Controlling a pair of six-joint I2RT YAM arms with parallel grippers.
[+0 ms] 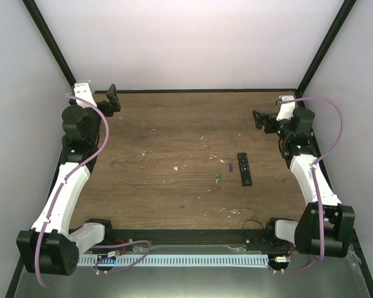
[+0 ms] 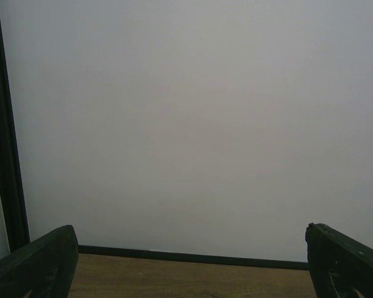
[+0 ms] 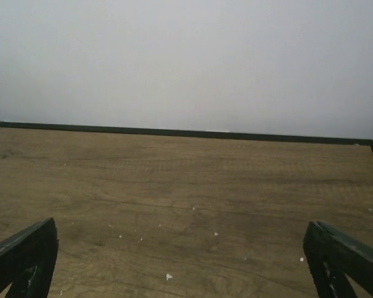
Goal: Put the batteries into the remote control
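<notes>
Both arms sit at the desk's (image 1: 149,155) far corners. Left fingers (image 2: 40,268) released, spread wide, facing the back wall (image 2: 193,124). Right fingers (image 3: 25,261) also released, well above the wood. Remote control (image 1: 244,169) lies flat, right of centre. Purple battery (image 1: 230,167) is just left of it, green battery (image 1: 217,178) slightly further left and nearer. All well apart from both arms.

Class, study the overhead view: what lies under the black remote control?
The remote control lies flat on the wooden table. The green battery and purple battery lie apart beside it, not under. Its underside is hidden.
</notes>
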